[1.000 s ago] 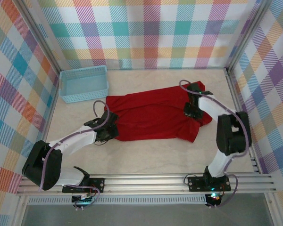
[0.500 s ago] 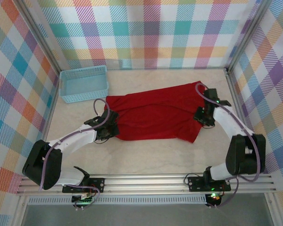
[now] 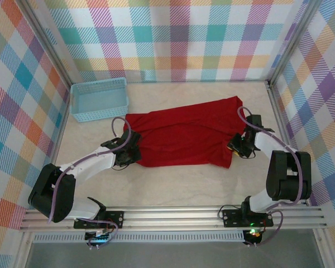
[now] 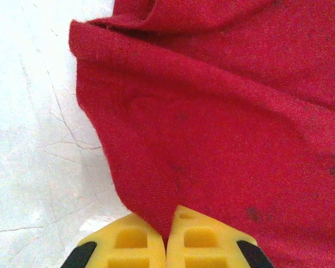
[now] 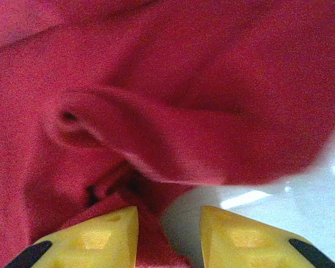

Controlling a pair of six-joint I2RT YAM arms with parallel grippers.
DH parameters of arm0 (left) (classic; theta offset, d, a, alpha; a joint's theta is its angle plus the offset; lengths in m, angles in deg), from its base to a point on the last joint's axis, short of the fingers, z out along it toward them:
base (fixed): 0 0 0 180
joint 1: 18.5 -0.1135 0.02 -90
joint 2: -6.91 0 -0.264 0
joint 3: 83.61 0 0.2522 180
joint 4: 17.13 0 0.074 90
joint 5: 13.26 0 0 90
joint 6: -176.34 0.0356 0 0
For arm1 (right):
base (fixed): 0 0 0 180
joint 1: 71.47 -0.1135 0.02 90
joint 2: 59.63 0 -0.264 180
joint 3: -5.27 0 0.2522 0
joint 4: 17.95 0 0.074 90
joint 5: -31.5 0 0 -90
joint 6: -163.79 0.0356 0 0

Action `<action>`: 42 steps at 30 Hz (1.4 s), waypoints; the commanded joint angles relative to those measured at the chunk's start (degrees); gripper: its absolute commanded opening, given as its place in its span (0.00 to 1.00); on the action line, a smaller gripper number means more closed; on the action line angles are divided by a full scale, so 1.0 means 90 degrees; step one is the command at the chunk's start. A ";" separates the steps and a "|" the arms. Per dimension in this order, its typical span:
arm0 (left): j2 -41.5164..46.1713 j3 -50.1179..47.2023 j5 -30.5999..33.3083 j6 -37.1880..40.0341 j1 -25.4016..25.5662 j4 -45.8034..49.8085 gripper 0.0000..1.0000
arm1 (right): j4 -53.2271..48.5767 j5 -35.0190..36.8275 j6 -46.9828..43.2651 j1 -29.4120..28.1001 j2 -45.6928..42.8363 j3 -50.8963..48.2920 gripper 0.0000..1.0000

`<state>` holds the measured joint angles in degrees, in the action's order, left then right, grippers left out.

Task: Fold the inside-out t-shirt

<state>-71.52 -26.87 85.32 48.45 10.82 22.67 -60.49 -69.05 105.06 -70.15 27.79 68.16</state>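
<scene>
The left gripper (image 4: 168,226) is clamped tight on red cloth. In its wrist view the two yellow fingers (image 4: 131,243) meet, with an edge of the inside-out t-shirt (image 3: 181,137) pinched up between them. From that pinch the cloth fans away toward 12 and 2 o'clock, and bare table (image 4: 39,139) lies at 9 o'clock. Seen from above, this grip sits at the shirt's 8 o'clock corner.

The right gripper (image 5: 168,223) stands partly open and holds nothing I can make out. Pale table shows in the gap, a lip of cloth laps the inner edge of the pad (image 5: 95,237) at 7 o'clock in its view, and a rolled tube of fabric, probably a sleeve, lies just beyond at 12 o'clock. From above, this gripper is at the shirt's 4 o'clock corner.

The shirt is spread across the middle of the table, its long axis running 9 to 3 o'clock, rumpled rather than flat. The light-blue basket (image 3: 99,99) sits at 10 o'clock from it, just beside the far corner; whether they touch I cannot tell.

The step in hand looks like securing both near corners before the first fold: one is taken, the other not yet. The next move calls for the right jaws to ease toward 10 o'clock over the hem and close on the full thickness, not just the sleeve roll. Both arms could then lift and carry the near edge toward 12 o'clock together, since a one-sided pull would likely drag and twist the cloth
</scene>
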 commanded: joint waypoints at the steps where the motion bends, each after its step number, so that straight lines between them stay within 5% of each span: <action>1: 0.0091 0.0178 0.0020 0.0057 -0.0079 0.0246 0.00 | 0.0409 -0.0772 0.0160 -0.0325 0.0229 0.0488 0.35; 9: 0.0247 0.0263 0.0138 0.0092 -0.0077 0.0450 0.00 | -0.0379 -0.0406 -0.0158 -0.0697 0.1156 0.1988 0.34; 13: 0.0293 0.0217 0.0187 0.0110 -0.0083 0.0485 0.00 | -0.0635 0.0538 -0.0390 -0.0668 0.0413 0.1682 0.41; 19: 0.0198 0.0223 0.0151 0.0136 -0.0081 0.0417 0.00 | -0.0527 0.0606 -0.0236 -0.0369 -0.0226 0.0877 0.39; 27: 0.0182 0.0268 0.0121 0.0148 -0.0084 0.0417 0.00 | 0.0120 0.0389 0.0037 -0.0245 0.0414 0.0646 0.33; 35: 0.0200 0.0252 0.0103 0.0143 -0.0084 0.0427 0.00 | 0.0275 0.0459 0.0032 -0.0157 0.0795 0.0718 0.40; 42: 0.0255 0.0263 0.0147 0.0146 -0.0079 0.0475 0.00 | 0.0246 0.0436 0.0014 -0.0165 0.0878 0.0714 0.37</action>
<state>-70.06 -26.06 85.82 48.67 10.82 25.21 -58.67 -64.96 104.86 -71.81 35.81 73.95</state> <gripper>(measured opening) 0.052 0.380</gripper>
